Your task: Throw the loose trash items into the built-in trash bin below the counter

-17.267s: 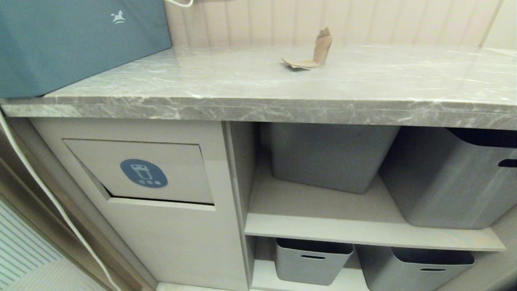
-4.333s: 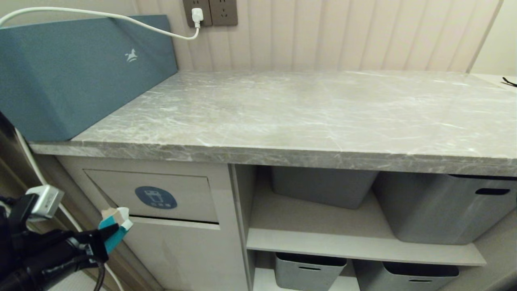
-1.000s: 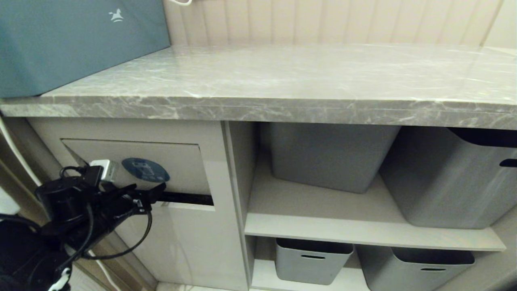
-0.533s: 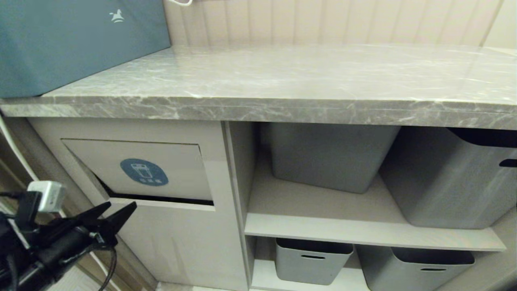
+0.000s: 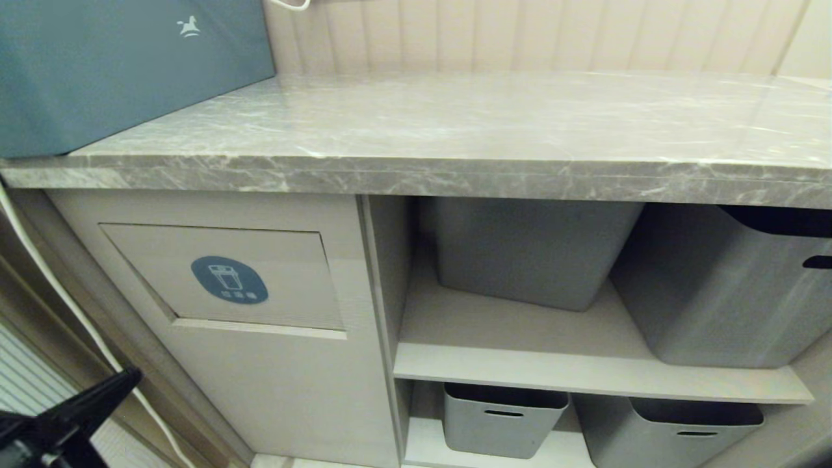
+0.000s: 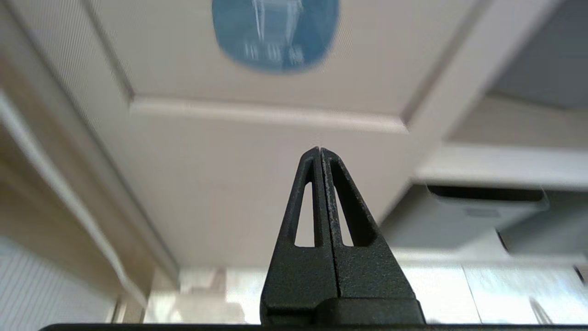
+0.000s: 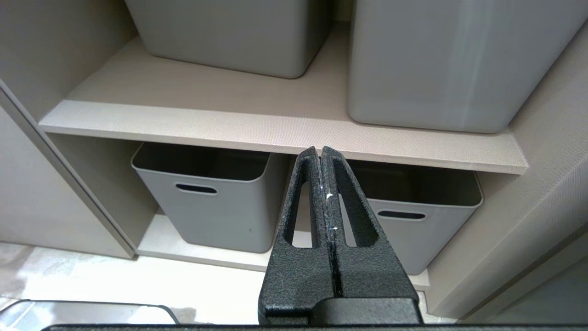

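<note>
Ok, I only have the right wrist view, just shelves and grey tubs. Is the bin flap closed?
Observer: Yes. In the head view the flap with the blue sticker sits flush in the cabinet front, with no dark gap.
Operator: Any cardboard scraps on the counter?
Observer: None in view on the counter. Only a blue-teal box stands at its left end.
Operator: And the left gripper?
Observer: The left gripper is shut and empty, low at the left, below the flap and clear of the cabinet.

Left gripper (image 5: 123, 380) mostly out of frame
</note>
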Robot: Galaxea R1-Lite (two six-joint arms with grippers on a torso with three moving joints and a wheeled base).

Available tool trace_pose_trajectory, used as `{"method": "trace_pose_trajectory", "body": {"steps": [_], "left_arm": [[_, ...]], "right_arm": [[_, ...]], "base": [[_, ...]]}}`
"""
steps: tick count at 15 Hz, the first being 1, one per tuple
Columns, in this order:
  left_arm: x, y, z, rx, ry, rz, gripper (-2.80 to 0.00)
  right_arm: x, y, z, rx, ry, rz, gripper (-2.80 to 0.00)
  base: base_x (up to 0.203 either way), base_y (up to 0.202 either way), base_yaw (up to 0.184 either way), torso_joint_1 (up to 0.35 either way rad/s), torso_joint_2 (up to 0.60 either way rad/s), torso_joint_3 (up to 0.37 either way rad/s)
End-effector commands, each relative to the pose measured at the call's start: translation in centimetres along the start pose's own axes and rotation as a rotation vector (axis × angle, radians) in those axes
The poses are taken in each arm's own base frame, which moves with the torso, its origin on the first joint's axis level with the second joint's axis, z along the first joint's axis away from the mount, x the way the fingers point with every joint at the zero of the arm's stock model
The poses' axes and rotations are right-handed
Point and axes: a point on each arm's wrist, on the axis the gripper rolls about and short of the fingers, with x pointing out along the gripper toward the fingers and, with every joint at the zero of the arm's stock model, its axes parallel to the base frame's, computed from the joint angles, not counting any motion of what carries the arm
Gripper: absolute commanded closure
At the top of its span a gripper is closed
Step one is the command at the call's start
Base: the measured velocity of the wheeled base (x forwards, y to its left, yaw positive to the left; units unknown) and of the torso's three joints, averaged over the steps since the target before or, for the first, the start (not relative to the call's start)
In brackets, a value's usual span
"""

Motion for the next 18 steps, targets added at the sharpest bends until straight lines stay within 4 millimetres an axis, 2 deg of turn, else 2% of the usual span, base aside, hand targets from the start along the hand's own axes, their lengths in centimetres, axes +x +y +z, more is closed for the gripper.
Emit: {"method": "trace_pose_trajectory", "body": {"steps": [1, 4, 6, 8, 12, 18], "left_arm": [[-4.8, -0.6, -1.0, 0.011, -0.056, -0.011, 0.00], [-7.7, -0.7, -4.3, 0.069, -0.081, 0.053, 0.00], [-8.8, -0.6, -7.0, 0.093, 0.016, 0.145, 0.00], [-9.6, -0.6, -8.3, 0.119, 0.038, 0.156, 0.00], [-10.6, -0.7, -8.8, 0.141, -0.088, 0.132, 0.00], [-10.5, -0.7, -8.7, 0.117, -0.111, 0.144, 0.00]], "right_arm": [[0.0, 0.0, 0.0, -0.001, -0.002, 0.001, 0.00], [0.0, 0.0, 0.0, -0.001, -0.002, 0.001, 0.00], [0.0, 0.0, 0.0, -0.001, -0.002, 0.001, 0.00], [0.0, 0.0, 0.0, -0.001, -0.002, 0.001, 0.00], [0.0, 0.0, 0.0, -0.001, -0.002, 0.001, 0.00], [0.0, 0.0, 0.0, -0.001, -0.002, 0.001, 0.00]], "base": [[0.000, 0.000, 0.000, 0.000, 0.00, 0.000], [0.000, 0.000, 0.000, 0.000, 0.00, 0.000], [0.000, 0.000, 0.000, 0.000, 0.00, 0.000], [0.000, 0.000, 0.000, 0.000, 0.00, 0.000], [0.000, 0.000, 0.000, 0.000, 0.00, 0.000], [0.000, 0.000, 0.000, 0.000, 0.00, 0.000]]}}
